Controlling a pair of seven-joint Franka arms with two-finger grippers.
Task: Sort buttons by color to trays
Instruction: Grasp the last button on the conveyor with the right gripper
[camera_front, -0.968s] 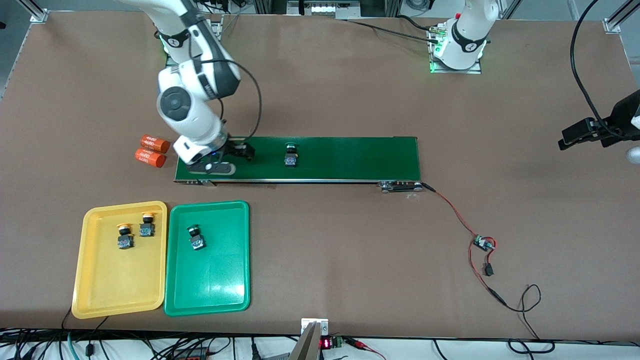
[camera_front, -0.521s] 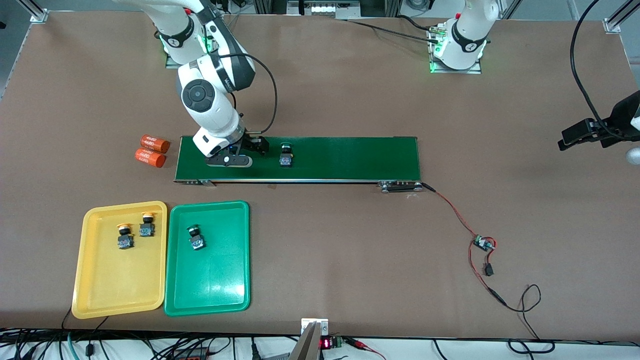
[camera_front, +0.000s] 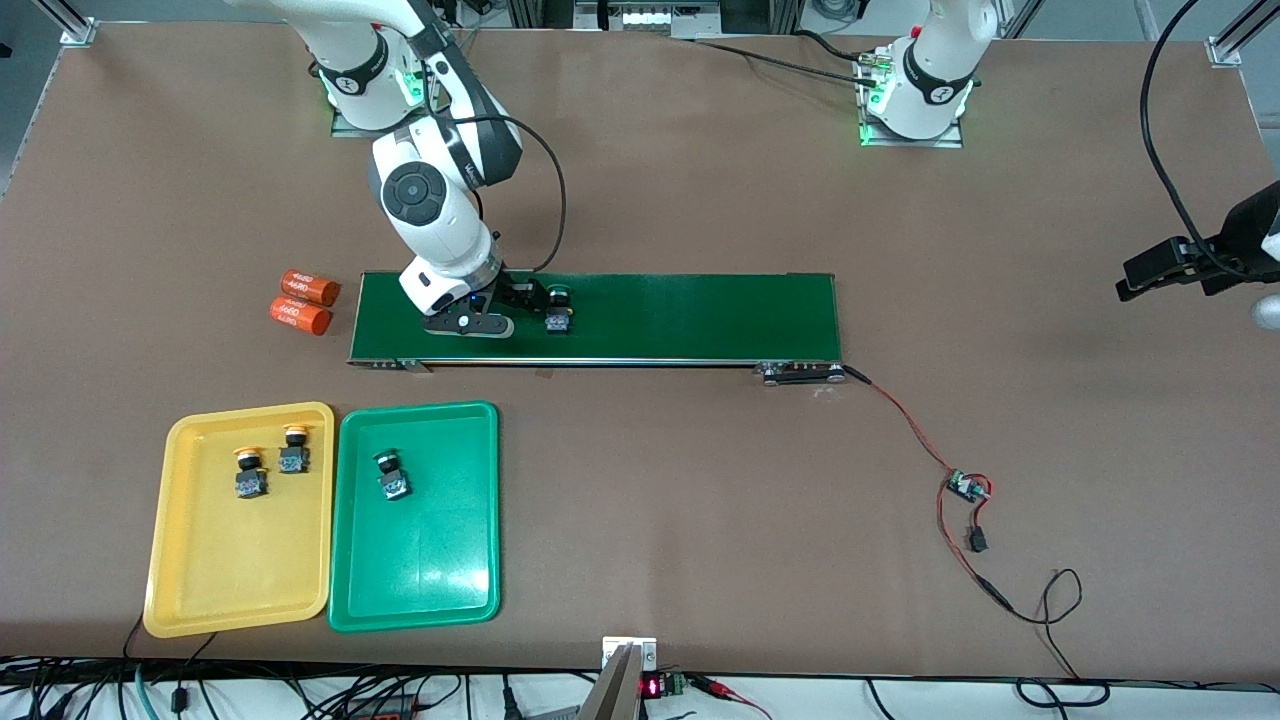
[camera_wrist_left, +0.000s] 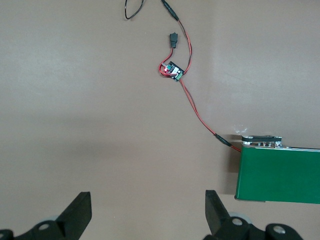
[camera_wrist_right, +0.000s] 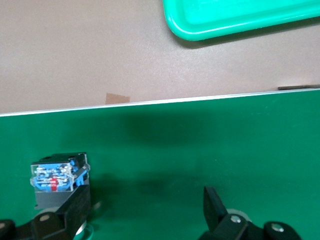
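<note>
Buttons are split between the trays and the belt: one green-capped button lies on the dark-green conveyor belt, toward the right arm's end of it, its blue-and-black body showing in the right wrist view just beside one finger of that arm's own gripper. The right gripper hangs low over the belt just beside this button, its fingers spread wide and holding nothing. Nearer to the front camera than the belt, the green tray holds a second green-capped button, and touching it or just beside it, toward the right arm's end of the table, the yellow tray holds two yellow-capped buttons lying close together. Two orange cylinders with white print lie on the table just off the belt's end. The left gripper waits over bare table at the left arm's end, its fingers spread and empty; below it a red wire runs from the belt's end to a small circuit board.
</note>
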